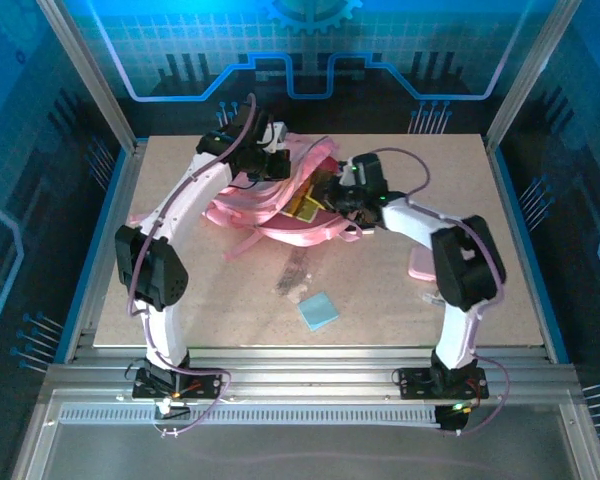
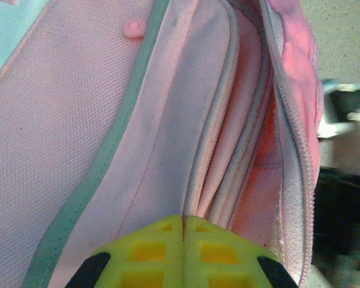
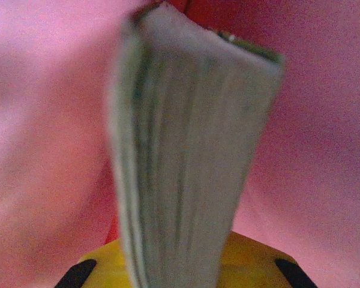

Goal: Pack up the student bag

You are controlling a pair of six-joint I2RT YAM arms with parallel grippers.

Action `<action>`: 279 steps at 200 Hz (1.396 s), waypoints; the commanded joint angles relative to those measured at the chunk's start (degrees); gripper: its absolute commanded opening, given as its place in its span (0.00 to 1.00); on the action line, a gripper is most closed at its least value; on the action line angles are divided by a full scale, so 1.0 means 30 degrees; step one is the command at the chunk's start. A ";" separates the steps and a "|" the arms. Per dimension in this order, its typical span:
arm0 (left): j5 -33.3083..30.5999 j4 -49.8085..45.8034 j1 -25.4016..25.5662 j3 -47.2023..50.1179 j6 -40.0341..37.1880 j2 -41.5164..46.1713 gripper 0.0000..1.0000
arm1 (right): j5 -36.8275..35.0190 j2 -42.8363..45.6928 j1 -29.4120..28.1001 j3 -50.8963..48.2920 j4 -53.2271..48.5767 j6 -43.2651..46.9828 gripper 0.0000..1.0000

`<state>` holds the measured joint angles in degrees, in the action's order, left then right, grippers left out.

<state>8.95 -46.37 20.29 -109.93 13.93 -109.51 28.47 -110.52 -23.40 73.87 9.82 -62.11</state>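
W/ L gripper [image 2: 183, 255] pinched shut on student bag [image 2: 78, 132] rim, 11 o'clock, pull mouth wide. Slide book [image 3: 186, 150], clamped in R gripper [image 3: 180, 267], toward 10 o'clock; clear zipper [image 2: 300, 153].

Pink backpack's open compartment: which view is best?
Left wrist: the soft pink fabric backpack shows its zipper and parted compartment close and sharp. Top external has it small, partly hidden. Right wrist gives blurred pink lining around a thick book.

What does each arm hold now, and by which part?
The left fingers pinch the bag at the edge of its opening. The right fingers hold a book by its near end.
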 commanded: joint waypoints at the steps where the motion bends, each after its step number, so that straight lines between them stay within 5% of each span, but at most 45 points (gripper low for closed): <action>1: 0.0444 0.1538 -0.0403 0.0556 0.0903 0.1673 0.00 | -0.0472 -0.2197 -0.0699 0.1690 0.4147 -0.2928 0.01; 39: 0.0024 0.2986 -0.1082 0.2446 0.1690 0.2392 0.00 | -0.1526 -0.4555 -0.1488 0.4098 0.3021 -0.3767 0.13; 64: -0.0130 0.3600 -0.1538 0.3345 0.1947 0.2384 0.00 | -0.2106 -0.3458 -0.1267 0.3562 0.1576 -0.2896 0.48; 96: -0.1541 0.3881 -0.1751 0.4488 0.1598 0.2392 0.00 | -0.2084 -0.0469 -0.0465 0.1856 -0.1176 -0.0844 0.62; 139: -0.2494 0.4382 -0.2434 0.6401 0.1607 0.2543 0.00 | -0.2342 0.4120 0.1145 -0.0471 -0.6110 0.3100 0.66; 189: -0.4747 0.3842 -0.2826 0.7775 0.0834 0.2894 0.00 | -0.5568 0.7869 0.3246 -0.2339 -1.0235 0.7914 0.72; 237: -0.2911 0.3775 -0.2389 0.7866 0.2109 0.3294 0.00 | -0.5965 0.6382 0.4611 -0.1438 -1.0957 1.2188 0.69; 257: -0.2258 0.4645 -0.1042 0.8139 0.3094 0.3556 0.19 | -0.6061 0.5028 0.4905 -0.0574 -1.1125 1.3231 0.66; 279: -0.1674 0.6788 0.0664 0.9249 0.4861 0.3838 0.27 | -0.5412 0.3625 0.5132 0.0167 -1.0752 1.3884 0.61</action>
<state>-0.40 -32.56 16.51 -85.71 21.80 -100.71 11.77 -95.83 -9.28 70.98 -21.47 -26.41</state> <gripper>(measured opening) 0.235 0.630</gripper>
